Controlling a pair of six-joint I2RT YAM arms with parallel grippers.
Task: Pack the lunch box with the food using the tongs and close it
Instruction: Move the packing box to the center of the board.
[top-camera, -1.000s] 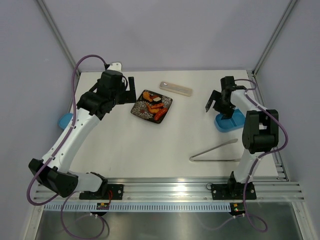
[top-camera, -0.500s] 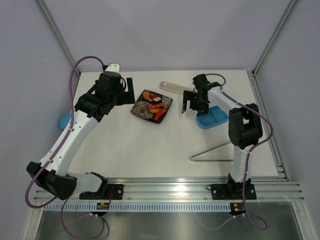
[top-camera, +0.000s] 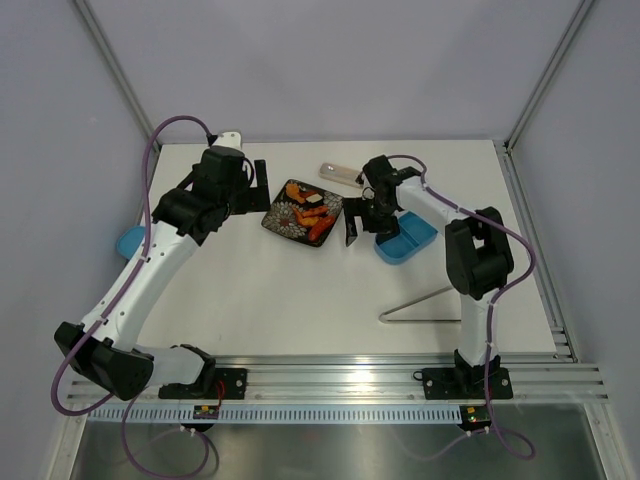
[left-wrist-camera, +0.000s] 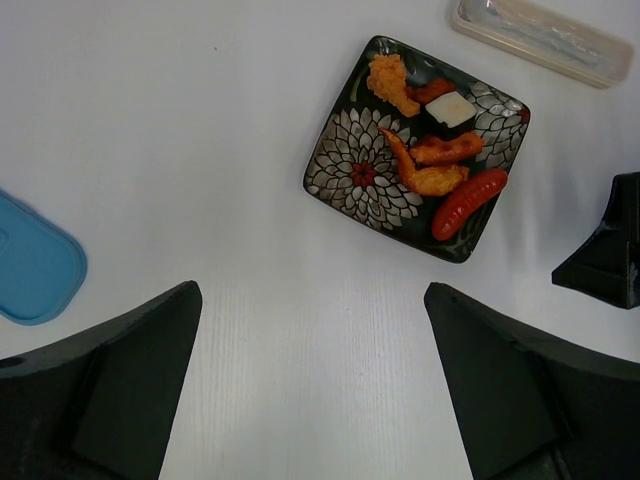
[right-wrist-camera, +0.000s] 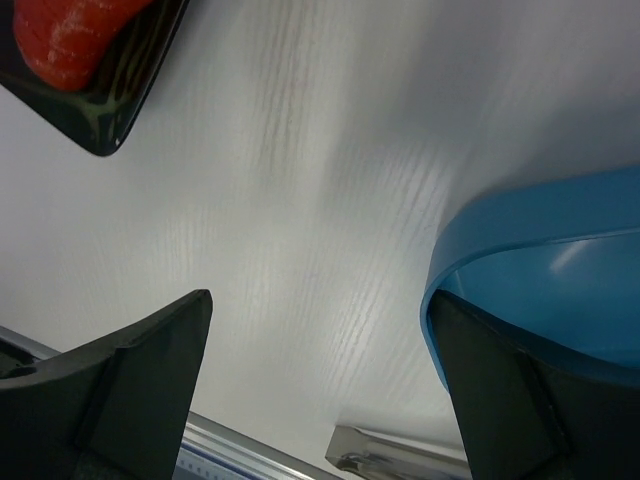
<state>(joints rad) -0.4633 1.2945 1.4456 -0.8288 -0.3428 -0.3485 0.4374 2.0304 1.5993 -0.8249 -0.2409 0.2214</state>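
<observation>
The light-blue lunch box (top-camera: 408, 240) stands open just right of the black plate (top-camera: 283, 222). My right gripper (top-camera: 367, 225) is open, and its right finger reaches inside the box's rim (right-wrist-camera: 540, 260) while the left one hangs over bare table. The food (left-wrist-camera: 435, 165), orange and red pieces with one pale block, lies on the plate (left-wrist-camera: 350, 175). The silver tongs (top-camera: 432, 303) lie flat near the front right. My left gripper (left-wrist-camera: 310, 300) hangs open and empty above the table, left of the plate. The blue lid (left-wrist-camera: 30, 265) rests at the far left edge.
A long translucent case (top-camera: 342, 175) lies behind the plate and shows at the top right of the left wrist view. A plate corner (right-wrist-camera: 110, 110) with the red sausage (right-wrist-camera: 70, 30) sits just ahead of the right gripper.
The right gripper has swept left from the table's right edge toward the plate, and the lunch box has slid along with it. The left arm has barely moved.
</observation>
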